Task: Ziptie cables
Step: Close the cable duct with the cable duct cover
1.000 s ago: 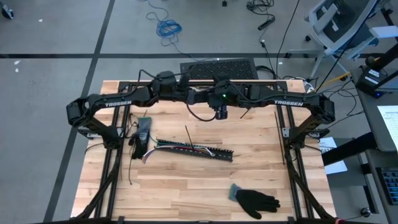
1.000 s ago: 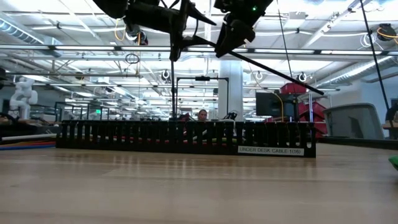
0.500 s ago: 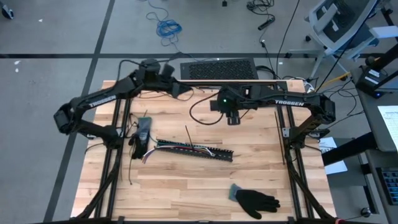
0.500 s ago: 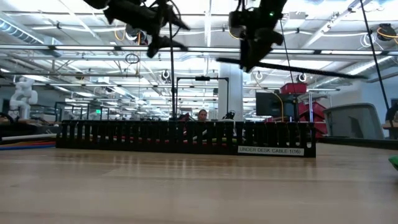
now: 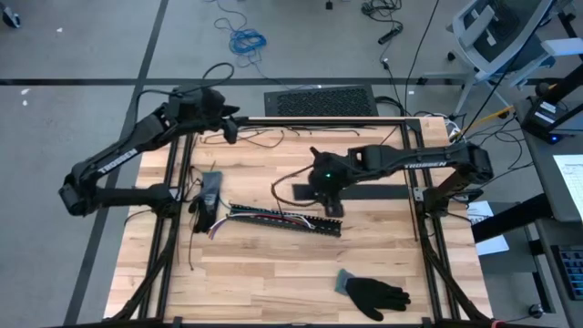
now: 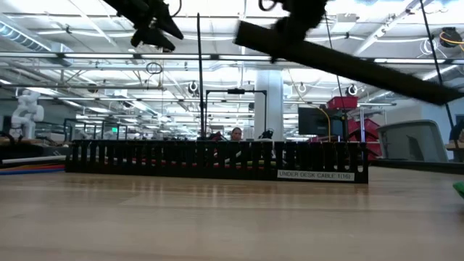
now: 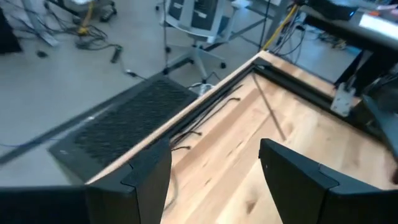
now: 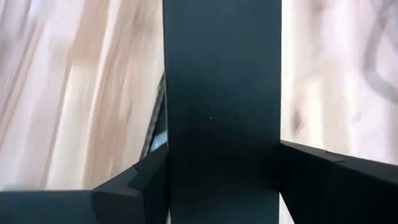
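On the wooden surface [image 5: 273, 264] the cables [image 5: 273, 217] lie at centre; my right gripper [image 5: 333, 206] clamps a flat black strip [image 5: 373, 193], my left gripper [image 5: 233, 135] gapes at eleven o'clock.

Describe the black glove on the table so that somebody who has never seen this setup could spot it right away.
Start at the wooden table seen from above and go to its near edge, on the right arm's side. The black glove lies flat there, alone, fingers spread toward the right. Unlike the long black slotted strip at the table's middle, it is hand-shaped, with a greyish-green cuff.
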### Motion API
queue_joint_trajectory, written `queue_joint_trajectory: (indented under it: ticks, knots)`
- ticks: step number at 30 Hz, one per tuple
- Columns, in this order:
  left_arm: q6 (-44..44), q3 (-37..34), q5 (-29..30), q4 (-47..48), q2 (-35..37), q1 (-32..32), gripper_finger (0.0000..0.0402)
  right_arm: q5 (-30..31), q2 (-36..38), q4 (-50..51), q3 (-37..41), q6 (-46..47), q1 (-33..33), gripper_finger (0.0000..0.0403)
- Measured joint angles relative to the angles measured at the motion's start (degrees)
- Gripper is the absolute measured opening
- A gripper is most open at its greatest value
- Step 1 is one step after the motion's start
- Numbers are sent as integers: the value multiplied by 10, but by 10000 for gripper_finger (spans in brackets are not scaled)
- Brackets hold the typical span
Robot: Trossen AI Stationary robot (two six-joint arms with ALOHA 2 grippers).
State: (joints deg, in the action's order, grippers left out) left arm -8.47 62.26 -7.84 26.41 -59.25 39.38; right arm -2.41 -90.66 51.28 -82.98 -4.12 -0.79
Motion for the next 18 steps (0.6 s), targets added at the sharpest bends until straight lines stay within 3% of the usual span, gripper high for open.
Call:
queue_joint_trajectory:
  ticks: [6,14,18]
  knots:
    - [58,0,19,45,32,5,238,25,-25,-120,0,106,7,212]
    - [113,0,-1,108,85,7,238,19,-59,-114,-17,244,78,212]
    - [118,0,-2,107,93,7,238,45,-71,-46,-66,275,98,212]
